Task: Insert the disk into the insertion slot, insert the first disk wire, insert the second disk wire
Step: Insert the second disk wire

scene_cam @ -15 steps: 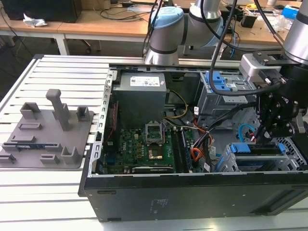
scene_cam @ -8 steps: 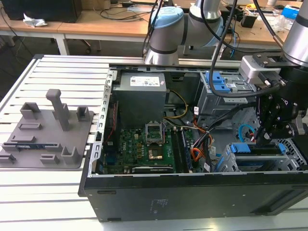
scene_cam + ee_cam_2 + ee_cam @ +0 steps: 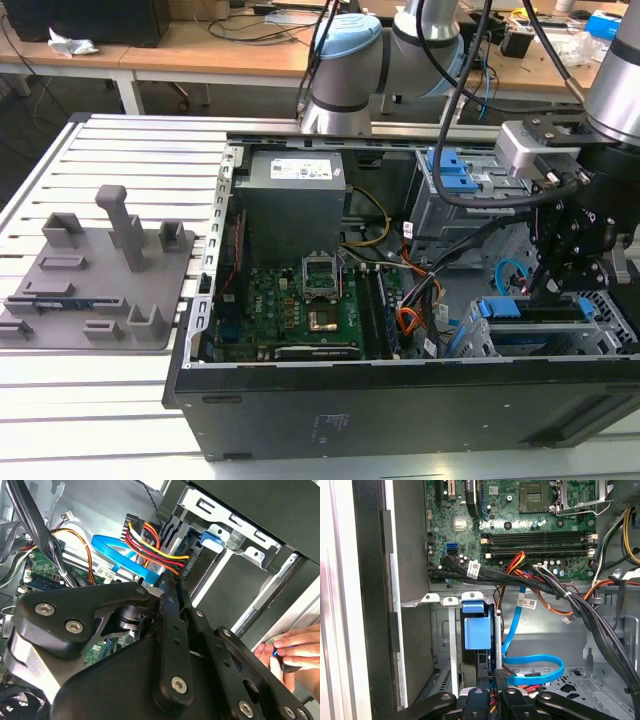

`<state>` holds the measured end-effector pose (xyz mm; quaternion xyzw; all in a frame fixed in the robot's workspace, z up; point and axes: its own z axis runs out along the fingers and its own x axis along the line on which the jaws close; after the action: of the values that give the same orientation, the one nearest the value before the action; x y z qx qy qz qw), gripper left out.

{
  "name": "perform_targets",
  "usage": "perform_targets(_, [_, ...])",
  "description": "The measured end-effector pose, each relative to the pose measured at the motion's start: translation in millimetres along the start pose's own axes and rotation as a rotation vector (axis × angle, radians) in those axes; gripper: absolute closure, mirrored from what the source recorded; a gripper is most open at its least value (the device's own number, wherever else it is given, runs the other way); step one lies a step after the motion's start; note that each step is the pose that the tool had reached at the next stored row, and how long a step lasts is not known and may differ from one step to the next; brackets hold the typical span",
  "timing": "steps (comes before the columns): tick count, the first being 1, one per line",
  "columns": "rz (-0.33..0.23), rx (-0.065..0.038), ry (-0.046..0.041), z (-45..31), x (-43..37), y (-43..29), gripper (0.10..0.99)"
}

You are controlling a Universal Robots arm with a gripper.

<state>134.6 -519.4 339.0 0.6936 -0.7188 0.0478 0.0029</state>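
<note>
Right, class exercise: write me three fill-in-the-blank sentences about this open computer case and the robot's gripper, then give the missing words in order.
1. The flat ribbon cable curling on the case floor in the first wrist view is coloured ____.
2. In the exterior view, the gripper hangs over the disk at that view's ____ side.
3. In the second wrist view, a person's ____ rests at the edge of the case.

Missing words: blue; right; hand
</note>
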Motion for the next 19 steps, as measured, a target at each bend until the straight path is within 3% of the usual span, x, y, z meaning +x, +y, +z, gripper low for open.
perform_targets(6, [0.0,0.0,-0.0004,2.2,0.5,0.2,0.925])
perform_targets(12, [0.0,0.0,0.0,-20.8,1.1,-1.2,0.925])
perform_targets(16, [0.0,0.0,0.0001,-21.2,1.4,-1.1,0.925])
perform_targets(17, [0.0,0.0,-0.0075,-21.3,2.5,-1.1,0.925])
perform_targets(19, [0.003,-0.002,-0.0464,-20.9,4.6,-1.1,0.925])
